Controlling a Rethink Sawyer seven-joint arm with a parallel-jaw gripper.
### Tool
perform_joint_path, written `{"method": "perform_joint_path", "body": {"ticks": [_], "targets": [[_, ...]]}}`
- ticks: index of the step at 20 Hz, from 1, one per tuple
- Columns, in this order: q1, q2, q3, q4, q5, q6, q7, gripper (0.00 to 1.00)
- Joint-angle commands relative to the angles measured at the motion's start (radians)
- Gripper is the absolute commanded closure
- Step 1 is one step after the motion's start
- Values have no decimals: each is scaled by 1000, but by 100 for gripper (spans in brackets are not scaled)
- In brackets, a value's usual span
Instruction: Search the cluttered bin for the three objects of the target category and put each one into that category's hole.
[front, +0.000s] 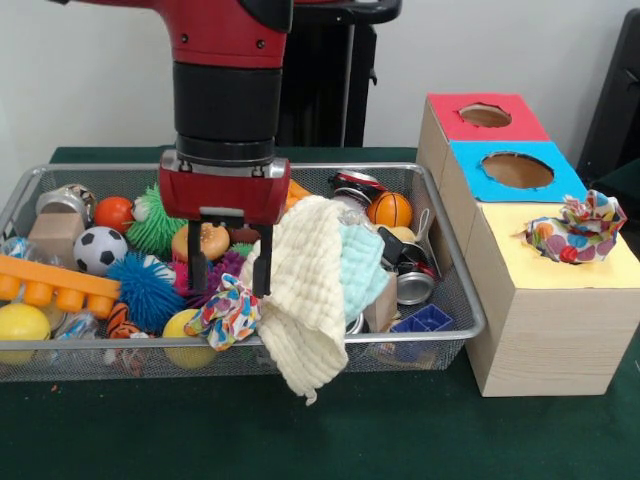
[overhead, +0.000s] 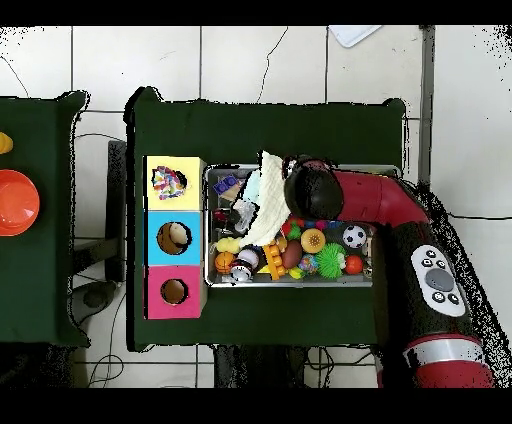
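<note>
The gripper (front: 231, 272) hangs open over a dotted cloth (front: 226, 312) near the bin's (front: 452, 268) front edge.

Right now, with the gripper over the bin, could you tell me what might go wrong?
The open gripper stands right beside the cream muslin cloth, so closing on the dotted fabric piece could snag that cloth too. The cloth already hangs over the wire bin's near rim and may drag out.

Robot lab: Sawyer arm (front: 225, 80), sorting boxes (front: 520, 230)
</note>
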Motion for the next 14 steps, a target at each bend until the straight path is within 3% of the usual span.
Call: {"method": "perform_joint_path", "body": {"ticks": [1, 14], "targets": [[-7, 90, 77, -2, -40, -48, -5, 0], [16, 167, -8, -50, -93, -66, -15, 0]]}}
